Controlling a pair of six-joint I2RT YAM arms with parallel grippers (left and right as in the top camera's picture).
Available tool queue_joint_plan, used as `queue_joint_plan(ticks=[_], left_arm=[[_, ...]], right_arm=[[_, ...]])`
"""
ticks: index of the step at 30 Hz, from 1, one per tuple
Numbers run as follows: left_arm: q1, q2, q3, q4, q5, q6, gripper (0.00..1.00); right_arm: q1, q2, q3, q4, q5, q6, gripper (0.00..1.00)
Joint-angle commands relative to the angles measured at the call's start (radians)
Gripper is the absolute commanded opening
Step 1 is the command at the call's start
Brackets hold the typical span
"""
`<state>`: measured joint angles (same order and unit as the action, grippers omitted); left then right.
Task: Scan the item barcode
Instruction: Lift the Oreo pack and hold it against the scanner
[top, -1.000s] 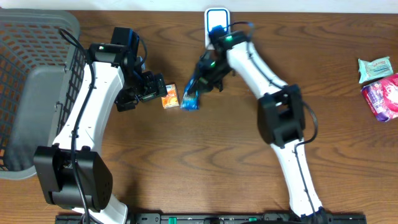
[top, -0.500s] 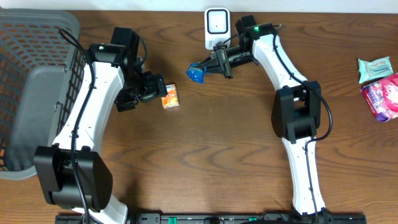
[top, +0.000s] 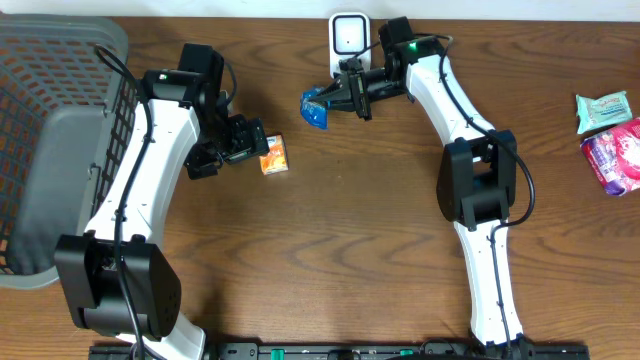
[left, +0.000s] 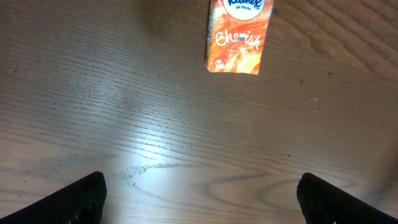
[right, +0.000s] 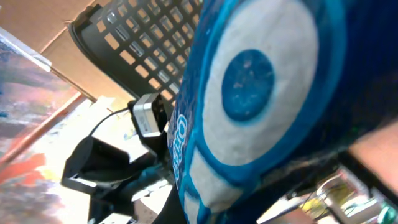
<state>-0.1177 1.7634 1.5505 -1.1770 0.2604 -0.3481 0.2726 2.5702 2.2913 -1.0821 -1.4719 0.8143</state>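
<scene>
Clamping the blue packet (top: 314, 109) in our right gripper (top: 333, 99) nr the scanner (top: 348, 38), we reckon the scan's underway but unconfirmed; left gripper (left: 199, 193) spread open, Kleenex pack (left: 239, 36) untouched.

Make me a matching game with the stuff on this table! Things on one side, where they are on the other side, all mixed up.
Things:
1. blue packet
2. orange tissue pack
3. basket
4. pink pack

Places:
A. at the far right edge of the table
B. lying flat beside the open left pincer
C. held in the right pincer
D. at the far left of the table

Right pairs: 1-C, 2-B, 3-D, 4-A.
</scene>
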Motion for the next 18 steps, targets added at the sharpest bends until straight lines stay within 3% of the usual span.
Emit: queue_joint_plan(ticks=[1,6,18], left_arm=[[0.007,-0.012,0.005,-0.004,0.002,-0.013,0.98],[0.007,-0.012,0.005,-0.004,0.002,-0.013,0.98],[0.007,-0.012,0.005,-0.004,0.002,-0.013,0.98]], right_arm=[[0.015,-0.065,0.007,0.074,0.015,-0.038,0.01],[0.021,-0.085,0.007,0.249,-0.091,0.056,0.01],[-0.017,-0.1,0.007,0.265,-0.09,0.468,0.01]])
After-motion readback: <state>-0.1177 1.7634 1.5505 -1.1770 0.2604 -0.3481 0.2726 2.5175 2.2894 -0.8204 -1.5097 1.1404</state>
